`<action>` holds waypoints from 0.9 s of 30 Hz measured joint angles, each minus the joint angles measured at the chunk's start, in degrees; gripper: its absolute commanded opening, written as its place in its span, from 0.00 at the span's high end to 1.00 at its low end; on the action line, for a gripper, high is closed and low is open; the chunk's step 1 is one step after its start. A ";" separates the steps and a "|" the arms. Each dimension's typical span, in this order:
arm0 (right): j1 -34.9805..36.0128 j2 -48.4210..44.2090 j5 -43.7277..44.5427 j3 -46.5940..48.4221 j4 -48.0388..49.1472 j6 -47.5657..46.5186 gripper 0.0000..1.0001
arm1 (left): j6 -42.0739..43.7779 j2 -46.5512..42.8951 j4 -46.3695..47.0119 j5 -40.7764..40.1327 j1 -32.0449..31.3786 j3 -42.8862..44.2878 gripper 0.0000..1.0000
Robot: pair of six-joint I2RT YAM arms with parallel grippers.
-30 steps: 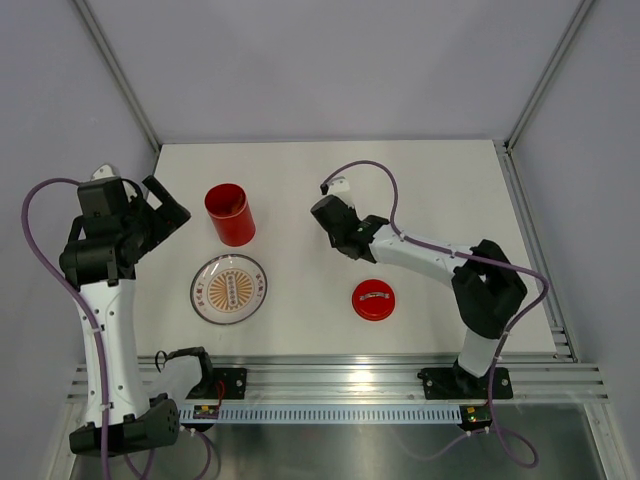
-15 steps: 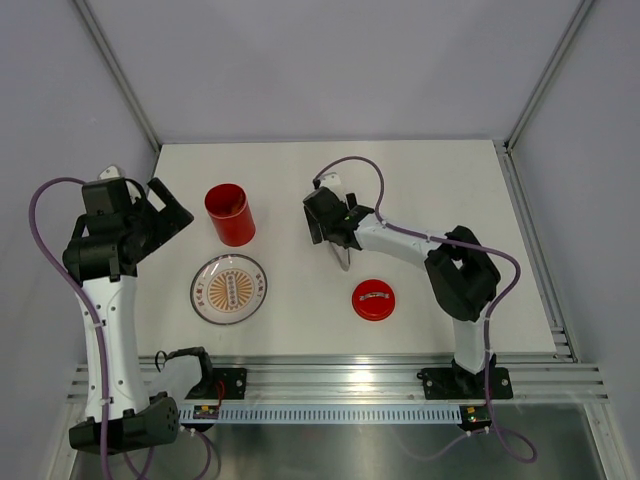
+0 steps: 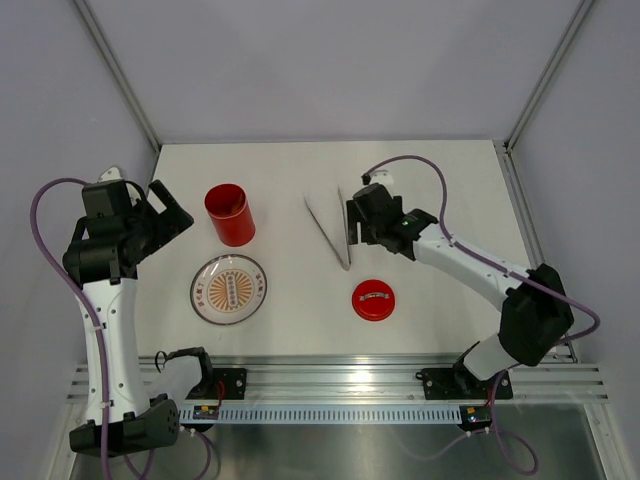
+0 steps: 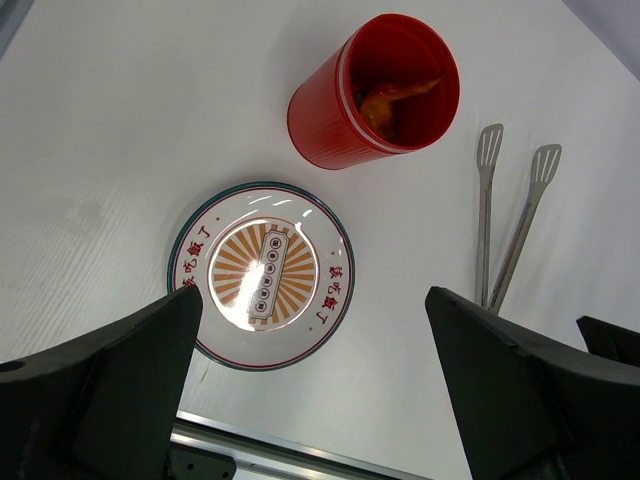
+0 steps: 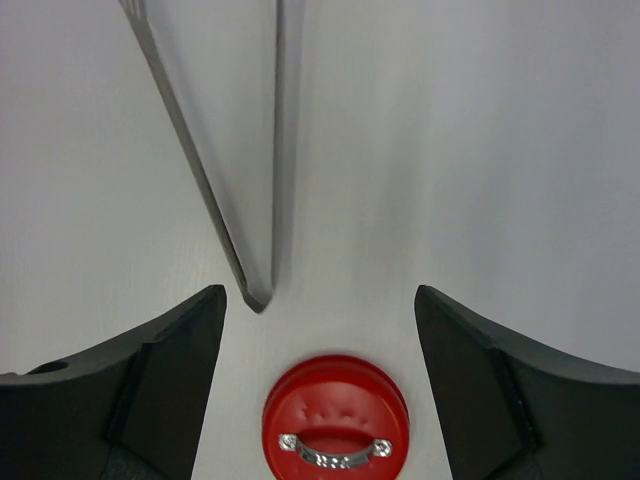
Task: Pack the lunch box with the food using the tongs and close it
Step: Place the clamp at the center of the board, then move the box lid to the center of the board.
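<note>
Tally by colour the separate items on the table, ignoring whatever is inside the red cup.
Red: 2 (lunch box, lid)
Silver: 1 (tongs)
Clear with orange print: 1 (plate)
Total: 4

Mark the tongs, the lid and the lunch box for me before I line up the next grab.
tongs [image 5: 277,150], right wrist view, midway along its right-hand arm.
lid [image 3: 373,299], top view, centre of its top face.
lunch box [image 4: 322,120], left wrist view, its outer wall.

Bench: white, matte.
Plate: we see it flat, left on the bench, orange sunburst centre.
Rail: we find it along the near edge.
</note>
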 measured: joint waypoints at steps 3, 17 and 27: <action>-1.79 -7.04 -2.16 -7.34 -2.58 1.55 0.21 | 0.13 0.02 0.02 0.00 0.00 0.00 0.01; -1.64 -13.40 -12.26 -20.68 -14.53 10.10 0.53 | 0.24 0.81 0.44 0.87 -0.02 0.00 0.01; -1.09 -7.69 -16.61 -23.10 -10.60 14.14 0.54 | 0.20 0.85 0.48 1.66 -0.02 0.00 0.01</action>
